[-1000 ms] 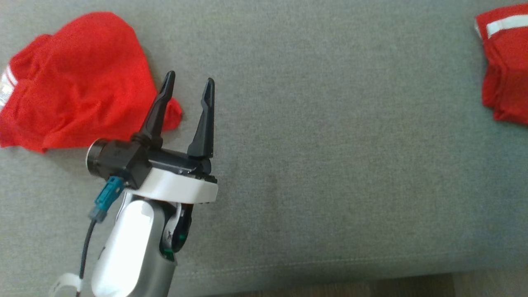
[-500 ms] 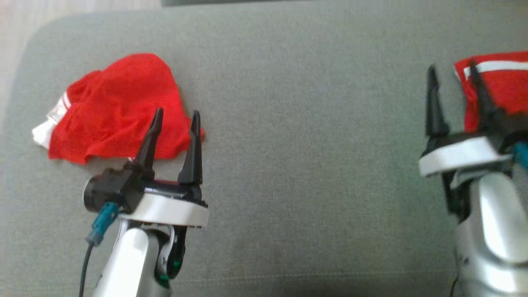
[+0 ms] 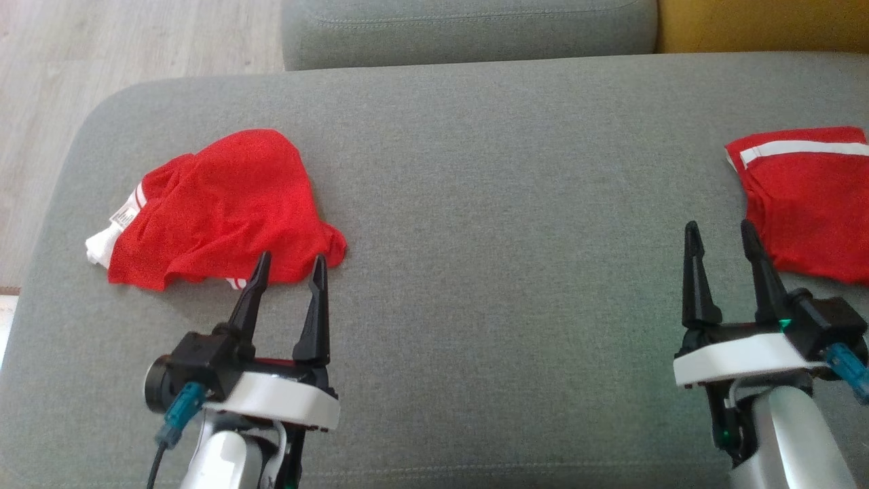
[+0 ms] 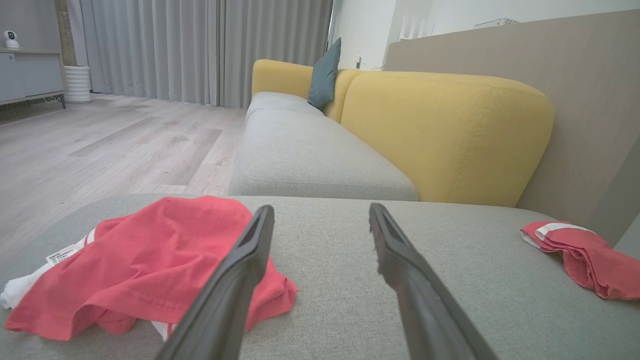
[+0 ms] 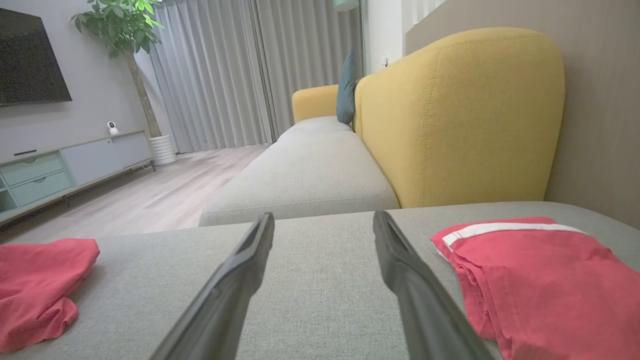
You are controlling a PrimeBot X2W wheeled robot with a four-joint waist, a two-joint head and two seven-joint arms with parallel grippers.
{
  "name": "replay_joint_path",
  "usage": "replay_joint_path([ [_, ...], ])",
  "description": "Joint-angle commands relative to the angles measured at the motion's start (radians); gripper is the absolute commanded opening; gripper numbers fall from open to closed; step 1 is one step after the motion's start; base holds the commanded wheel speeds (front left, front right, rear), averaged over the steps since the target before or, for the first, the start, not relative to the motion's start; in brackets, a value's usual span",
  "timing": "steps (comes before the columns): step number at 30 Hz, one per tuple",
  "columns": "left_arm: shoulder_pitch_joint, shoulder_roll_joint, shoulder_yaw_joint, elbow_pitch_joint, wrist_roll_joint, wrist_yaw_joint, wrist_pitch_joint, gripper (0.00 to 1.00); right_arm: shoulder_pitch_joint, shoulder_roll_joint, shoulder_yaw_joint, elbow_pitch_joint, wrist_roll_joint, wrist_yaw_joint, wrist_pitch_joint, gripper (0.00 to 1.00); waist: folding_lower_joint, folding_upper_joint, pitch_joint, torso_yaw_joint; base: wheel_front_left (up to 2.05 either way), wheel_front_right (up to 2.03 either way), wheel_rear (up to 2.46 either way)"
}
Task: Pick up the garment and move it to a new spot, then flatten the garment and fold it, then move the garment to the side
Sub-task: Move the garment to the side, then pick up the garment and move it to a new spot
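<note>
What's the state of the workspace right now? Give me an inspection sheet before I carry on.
Surface: grey seat cushion, flat.
Job's things: crumpled red garment on the robot's left, white label showing; folded red garment with white stripe on the right.
Clutter: nothing seen.
Grippers: left gripper open, empty, by the crumpled garment's near edge, contact unclear; right gripper open, empty, beside the folded one.
Cables: left wrist's teal plug with dark cable; right wrist's teal plug.
Surroundings: second grey cushion, yellow sofa back, wooden floor, grey curtains.
</note>
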Motion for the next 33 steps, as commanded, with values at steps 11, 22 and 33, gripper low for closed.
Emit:
replay_joint_path([
  [11, -0.028, 0.008, 0.032, -0.040, -0.013, 0.009, -0.005, 1.00, 0.000, -0.001, 0.040, -0.084, 0.012, 0.007, -0.014, 1.00, 0.0001, -0.0001, -0.001, -0.006, 0.00, 0.00, 0.00],
  [22, -0.034, 0.008, 0.024, -0.039, -0.015, 0.011, -0.005, 1.00, 0.009, -0.001, 0.035, -0.084, 0.022, 0.007, -0.014, 1.00, 0.0001, -0.0001, -0.004, 0.016, 0.00, 0.00, 0.00],
  [33, -0.040, 0.008, 0.048, -0.031, -0.020, 0.029, -0.005, 1.00, 0.027, -0.001, 0.096, -0.070, 0.017, 0.007, -0.014, 1.00, 0.0001, -0.0001, -0.010, 0.195, 0.00, 0.00, 0.00],
])
